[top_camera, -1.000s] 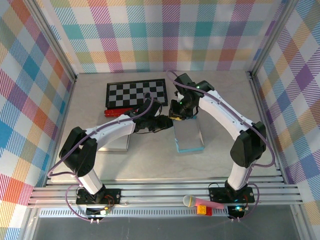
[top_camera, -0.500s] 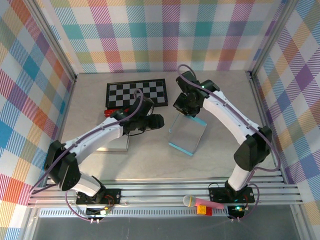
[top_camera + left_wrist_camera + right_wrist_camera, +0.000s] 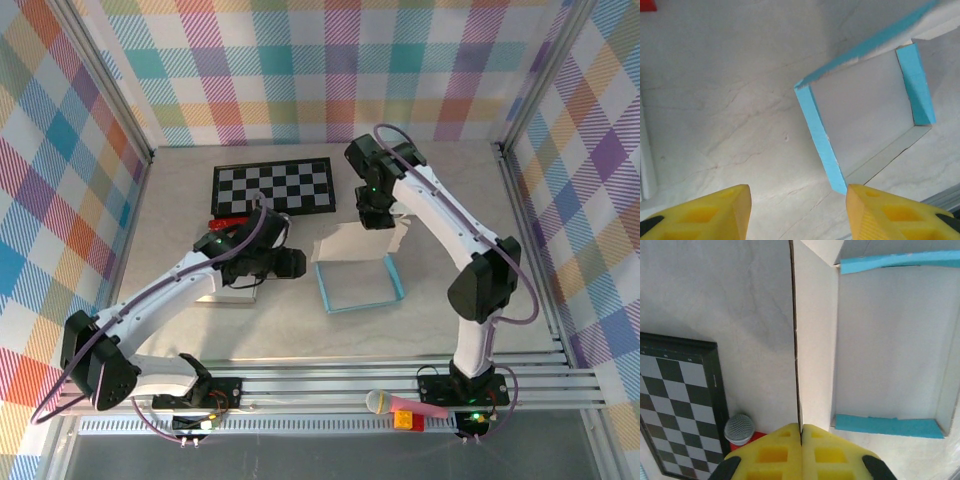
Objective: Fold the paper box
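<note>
No lettering, label, brand, number or sign can be read anywhere. The white paper box with blue rims (image 3: 360,285) is left plain, and the black-and-white chequered board (image 3: 272,186) is marked with nothing but its squares and, along its black border, small pale characters too blurred to read.

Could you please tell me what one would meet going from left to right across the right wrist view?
Chessboard → microphone with its grey mesh head → white flap standing on edge → open paper box with blue walls.
</note>
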You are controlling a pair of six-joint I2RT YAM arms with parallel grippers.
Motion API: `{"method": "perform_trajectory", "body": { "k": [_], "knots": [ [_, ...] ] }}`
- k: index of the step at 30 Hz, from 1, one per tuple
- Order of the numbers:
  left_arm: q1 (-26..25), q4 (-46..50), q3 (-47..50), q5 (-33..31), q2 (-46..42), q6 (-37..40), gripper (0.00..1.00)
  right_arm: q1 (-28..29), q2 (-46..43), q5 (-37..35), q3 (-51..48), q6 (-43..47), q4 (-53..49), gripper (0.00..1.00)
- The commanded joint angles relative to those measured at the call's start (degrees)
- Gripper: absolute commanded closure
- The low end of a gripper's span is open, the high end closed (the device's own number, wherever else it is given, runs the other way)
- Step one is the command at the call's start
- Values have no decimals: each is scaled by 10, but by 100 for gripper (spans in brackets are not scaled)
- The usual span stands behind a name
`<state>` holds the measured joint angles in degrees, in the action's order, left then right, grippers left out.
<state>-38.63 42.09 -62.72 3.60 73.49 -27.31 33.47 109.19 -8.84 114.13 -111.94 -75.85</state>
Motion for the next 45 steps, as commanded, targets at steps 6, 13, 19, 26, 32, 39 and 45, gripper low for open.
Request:
{"method": "perform_trajectory", "body": {
  "k": [6,13,19,26,32,39,45],
  "knots": [
    [43,36,14,27,-20,60,46,2,4,-2,26,9,12,75],
    [70,0,-7,50,21,121,44,-26,-110,11,-96,414,239,59],
    [78,-65,-6,86,47,213,44,-59,-274,83,-285,893,311,50],
    [98,-117,-10,99,89,254,43,-182,-436,189,-549,1069,399,47],
    [98,-124,-45,88,155,260,43,-198,-378,227,-553,1153,405,44],
    [101,-146,-79,83,195,250,45,-201,-290,226,-517,1170,411,43],
    [101,-150,-99,99,225,239,51,-200,-251,229,-491,1170,414,45]
  ]
}}
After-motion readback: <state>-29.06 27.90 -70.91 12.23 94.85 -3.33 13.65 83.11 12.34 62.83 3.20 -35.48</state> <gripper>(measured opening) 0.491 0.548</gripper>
